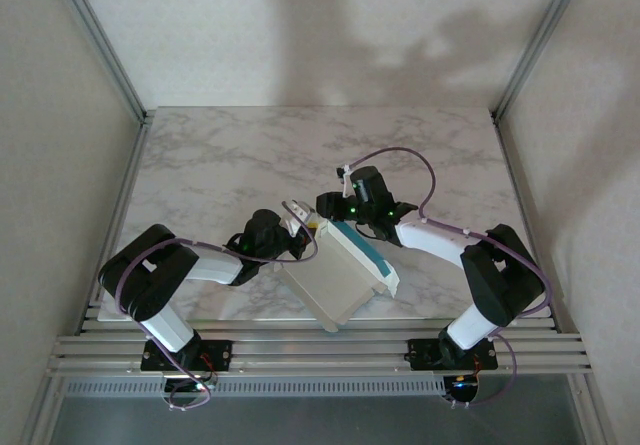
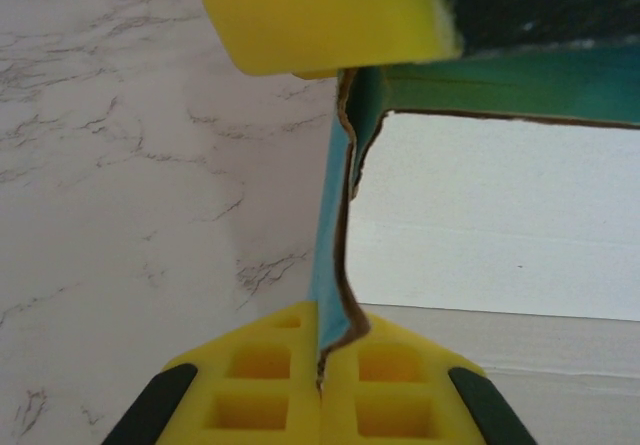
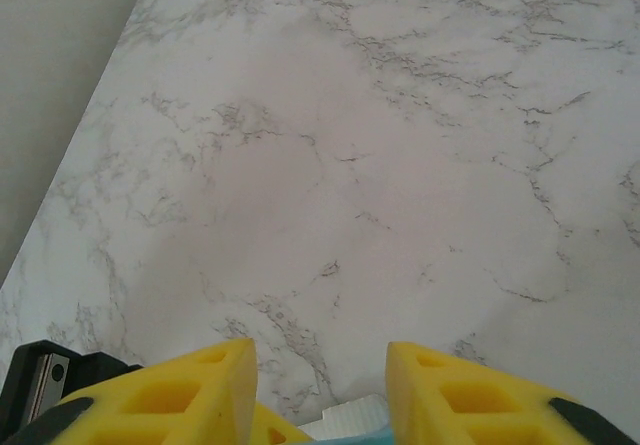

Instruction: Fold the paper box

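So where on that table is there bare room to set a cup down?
The far half of the table, beyond the paper box, is bare. The near middle is crowded: left hand pinching the box, right hand open beside it.

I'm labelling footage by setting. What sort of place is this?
Likely a robot test cell, not a home: a marble-patterned table walled by plain panels, with a left arm and right arm bolted to aluminium rails at its near edge.

The paper box [image 1: 335,280] is matt card with rough edges; the table [image 1: 220,155] looks smooth, marble-veined.
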